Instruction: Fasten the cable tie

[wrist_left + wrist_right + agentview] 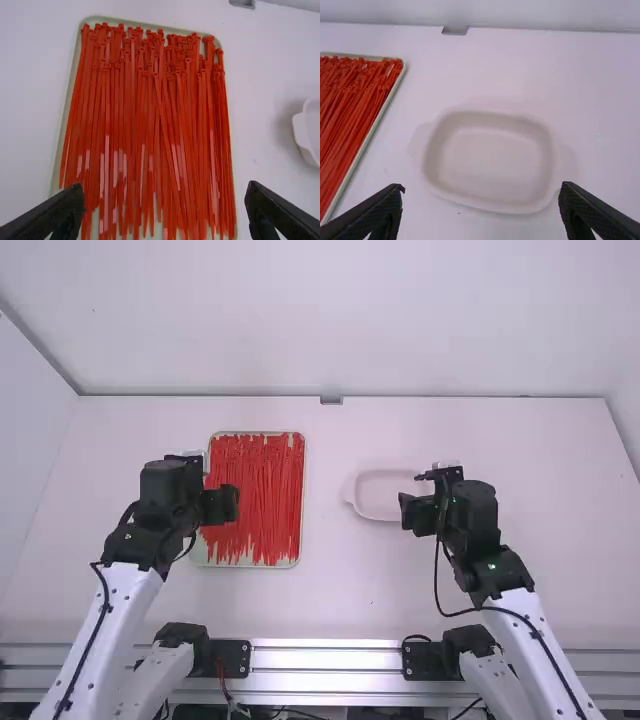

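From the high view, I saw the heap of thin red plastic cable ties [255, 500] lying lengthwise in a shallow pale green rectangular tray [303, 502] on the white table [480, 440]. The left gripper [224, 504] hung at the tray's near left side. The right gripper [409, 512] sat well apart from it, just by the empty white rounded rectangular plastic dish [352, 502]. No tie had been lifted, so I judged the fastening not yet begun.

In the left wrist view, the left gripper [164, 186] had its fingers spread wide and held nothing, with the tail ends of the ties between and beneath them. The ties lay packed and crossing one another, which worried me most. A plain downward pinch would likely have closed on several at once, or dragged neighbours out over the tray's rim [67, 100]. One finger stood close to that rim, so a low approach could have struck it and shoved the tray.

In the right wrist view, the right gripper [481, 186] was equally wide open and empty, looking down on the dish [490, 116], with the tray's corner [400, 70] off to one side. I reckoned a single tie, being slim and springy, could twist in the grip. The tail would then miss the small head when both arms came to thread it.
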{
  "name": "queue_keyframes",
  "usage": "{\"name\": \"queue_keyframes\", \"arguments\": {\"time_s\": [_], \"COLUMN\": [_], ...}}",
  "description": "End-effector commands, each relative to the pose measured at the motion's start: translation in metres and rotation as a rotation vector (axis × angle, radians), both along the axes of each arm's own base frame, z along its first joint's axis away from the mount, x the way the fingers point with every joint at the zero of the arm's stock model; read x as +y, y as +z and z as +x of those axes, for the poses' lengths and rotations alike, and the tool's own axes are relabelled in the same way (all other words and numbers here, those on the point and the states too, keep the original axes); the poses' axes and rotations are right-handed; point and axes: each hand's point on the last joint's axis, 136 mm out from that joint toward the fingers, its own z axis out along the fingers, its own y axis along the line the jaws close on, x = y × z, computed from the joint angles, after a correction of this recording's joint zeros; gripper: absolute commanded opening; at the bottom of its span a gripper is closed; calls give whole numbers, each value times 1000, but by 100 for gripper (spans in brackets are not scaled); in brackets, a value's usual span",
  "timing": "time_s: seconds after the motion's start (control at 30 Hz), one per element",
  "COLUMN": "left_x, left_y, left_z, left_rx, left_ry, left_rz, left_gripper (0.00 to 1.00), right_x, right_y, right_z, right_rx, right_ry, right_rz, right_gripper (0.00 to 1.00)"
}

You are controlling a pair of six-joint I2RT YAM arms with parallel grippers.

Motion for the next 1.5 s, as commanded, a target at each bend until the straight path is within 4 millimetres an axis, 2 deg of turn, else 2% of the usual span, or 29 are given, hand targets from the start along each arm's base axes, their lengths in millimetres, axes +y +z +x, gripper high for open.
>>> {"name": "queue_keyframes", "arguments": {"time_s": [0.0,0.43,1.47], "left_x": [-6,-10,-10], "left_y": [10,9,11], "left_z": [6,17,20], "left_rx": [4,81,72], "left_ry": [-8,-5,-4], "left_rz": [-27,-49,-49], "left_gripper": [88,99,99], "right_x": [7,20,22], "right_y": [17,14,15], "right_z": [7,16,17], "right_rx": [-11,54,51], "right_ry": [6,35,38], "right_rz": [28,29,29], "right_gripper": [88,98,99]}}
